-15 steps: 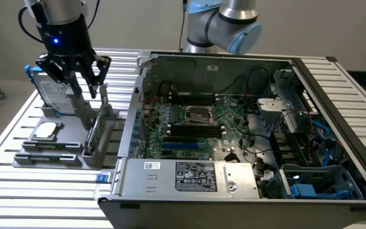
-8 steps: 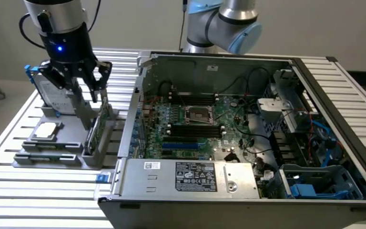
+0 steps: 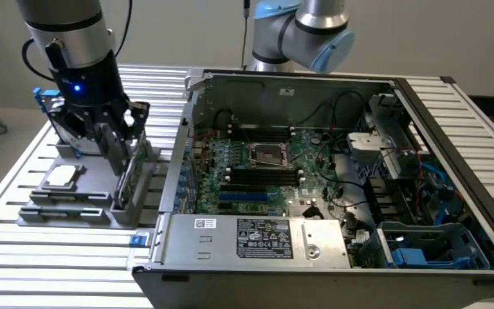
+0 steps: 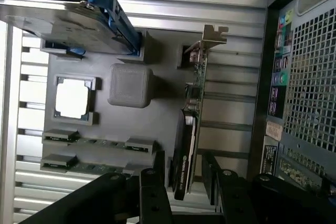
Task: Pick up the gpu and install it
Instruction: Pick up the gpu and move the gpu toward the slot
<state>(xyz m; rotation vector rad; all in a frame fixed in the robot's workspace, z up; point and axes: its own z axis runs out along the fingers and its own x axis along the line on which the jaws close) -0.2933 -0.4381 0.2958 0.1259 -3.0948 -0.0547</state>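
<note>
Gripper is open, jaws either side of the gpu but not touching. The card stands on edge in its holder, long axis running between them.

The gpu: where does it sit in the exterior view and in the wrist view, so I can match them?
Exterior view: the gpu stands on edge in the grey holder at that view's left, under the gripper.
Wrist view: the gpu stands between the gripper's open fingers, bracket end away from them.
Shared landmark: the square silver chip in the same holder.
</note>
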